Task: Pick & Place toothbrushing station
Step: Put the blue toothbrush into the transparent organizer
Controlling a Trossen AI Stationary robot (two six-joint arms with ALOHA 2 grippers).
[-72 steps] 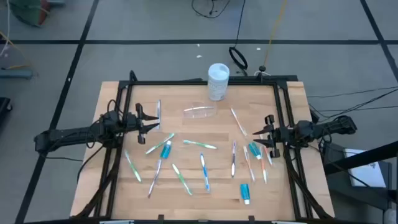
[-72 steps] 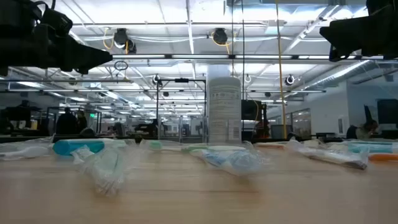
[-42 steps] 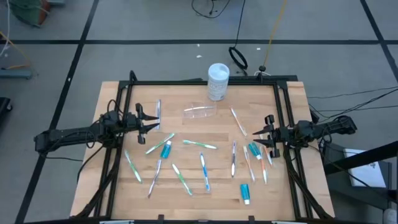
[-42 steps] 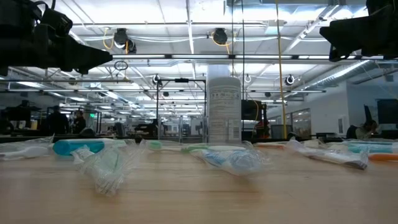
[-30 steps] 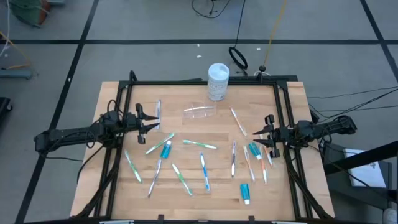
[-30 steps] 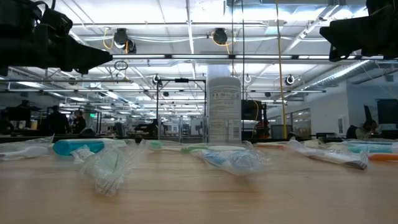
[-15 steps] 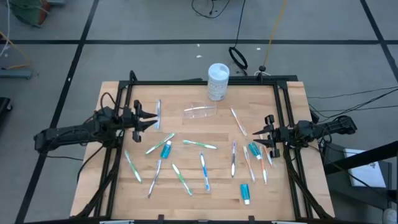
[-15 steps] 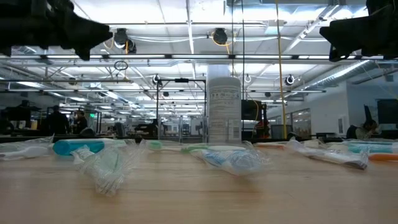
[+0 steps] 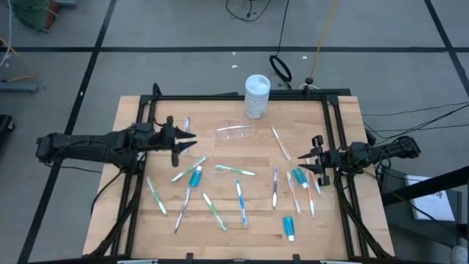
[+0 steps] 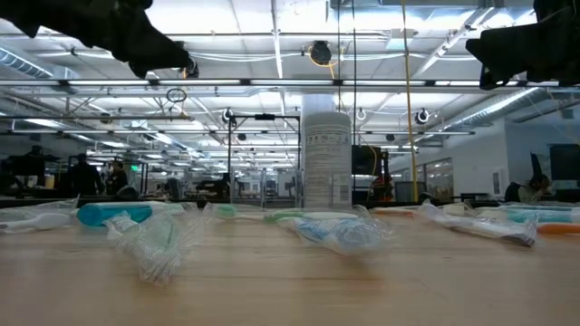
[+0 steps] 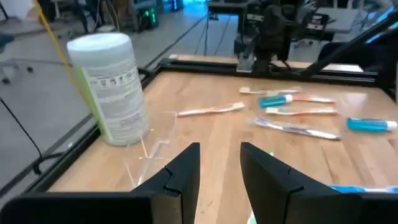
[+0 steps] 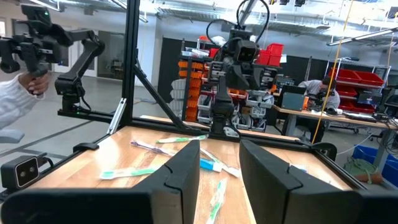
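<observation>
The toothbrushing station [image 9: 234,132] is a small clear plastic holder lying on the wooden table just in front of the white tub [image 9: 257,95]. It also shows in the left wrist view [image 11: 151,151], beside the tub [image 11: 109,87]. My left gripper [image 9: 190,140] is open and empty, raised above the table to the holder's left, with its fingers toward the holder. My right gripper [image 9: 308,155] is open and empty at the table's right side, above several toothbrushes.
Toothbrushes [image 9: 240,201] and blue toothpaste tubes [image 9: 289,227] lie scattered over the table's middle and near half. A black frame [image 9: 220,97] runs round the table's edges. A person's hand [image 12: 28,78] shows in the room beyond the table.
My left gripper has risen and gone toward the table's right edge, nearer the clear holder, and has turned about its wrist. It has stayed open and empty. The holder has not moved.
</observation>
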